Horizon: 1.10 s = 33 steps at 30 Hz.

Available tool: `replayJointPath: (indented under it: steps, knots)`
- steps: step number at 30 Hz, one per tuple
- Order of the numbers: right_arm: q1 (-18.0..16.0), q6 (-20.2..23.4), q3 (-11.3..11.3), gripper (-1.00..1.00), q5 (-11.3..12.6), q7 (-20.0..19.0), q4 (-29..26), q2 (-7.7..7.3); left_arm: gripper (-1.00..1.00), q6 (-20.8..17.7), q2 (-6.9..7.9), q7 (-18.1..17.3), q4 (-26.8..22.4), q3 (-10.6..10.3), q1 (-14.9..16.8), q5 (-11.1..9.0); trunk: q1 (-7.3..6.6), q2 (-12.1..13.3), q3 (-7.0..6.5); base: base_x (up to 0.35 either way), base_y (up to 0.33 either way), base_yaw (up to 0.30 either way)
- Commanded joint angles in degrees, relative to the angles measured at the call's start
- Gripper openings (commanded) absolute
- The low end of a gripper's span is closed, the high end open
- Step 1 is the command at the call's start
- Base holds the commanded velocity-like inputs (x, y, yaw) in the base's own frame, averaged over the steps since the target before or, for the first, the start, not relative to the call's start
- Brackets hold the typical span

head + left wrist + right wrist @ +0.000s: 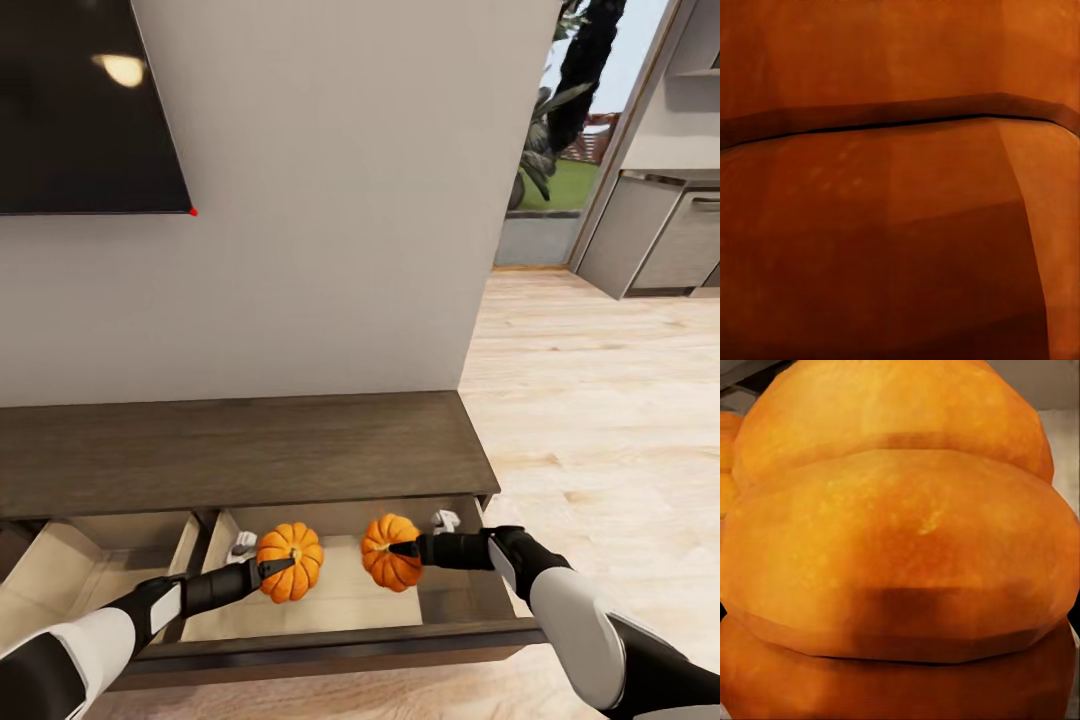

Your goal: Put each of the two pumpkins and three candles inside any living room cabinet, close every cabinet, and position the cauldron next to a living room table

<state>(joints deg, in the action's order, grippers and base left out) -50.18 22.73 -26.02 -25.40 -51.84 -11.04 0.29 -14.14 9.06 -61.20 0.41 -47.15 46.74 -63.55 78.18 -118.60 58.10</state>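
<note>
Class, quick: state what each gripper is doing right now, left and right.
Left gripper: shut on the left pumpkin above the open drawer.
Right gripper: shut on the right pumpkin.

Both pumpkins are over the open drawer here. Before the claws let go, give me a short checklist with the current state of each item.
1. Cabinet drawer pulled open, pale inside exposed: ok.
2. Left pumpkin at the left claw, over the right-hand compartment: ok.
3. Right pumpkin at the right claw, over the same compartment: ok.
4. Pumpkins apart from each other, a gap between them: ok.
5. Pumpkins resting on the drawer floor rather than held above it: no.
6. Small white pieces at the drawer's back out of the way of the drop: cannot tell.
</note>
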Motion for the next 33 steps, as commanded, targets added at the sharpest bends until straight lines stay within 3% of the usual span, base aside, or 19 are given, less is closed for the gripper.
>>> replayJointPath:
  steps: [1, 6, 20, 33]
  knots:
    - [0.00, -0.19, -0.17, -1.00, 0.26, 0.81, 0.16, 0.00, -1.00, 0.00, -0.07, 0.08, -0.05, -0.04, 0.01, 0.01, 0.00, 0.00, 0.00, 0.000, 0.000, 0.000]
    - [0.14, -3.30, -0.17, -1.00, 0.05, 2.35, 0.38, 0.13, -1.00, 0.03, -0.57, 0.19, -0.03, -0.05, 0.02, 0.07, 0.00, 0.00, 0.00, 0.000, 0.000, 0.000]
    - [0.18, -3.84, -0.26, -1.00, -0.79, 2.47, 0.14, -0.04, -1.00, 0.95, -0.36, -0.17, -0.06, -0.05, 0.02, 0.09, 0.00, 0.00, 0.00, 0.000, 0.000, 0.000]
    - [0.18, -3.79, -0.26, -1.00, -0.71, 2.05, 0.08, -0.16, -1.00, 0.90, -0.27, -0.32, -0.23, -0.05, 0.02, 0.00, 2.85, -5.22, 2.33, 0.000, 0.000, 0.000]
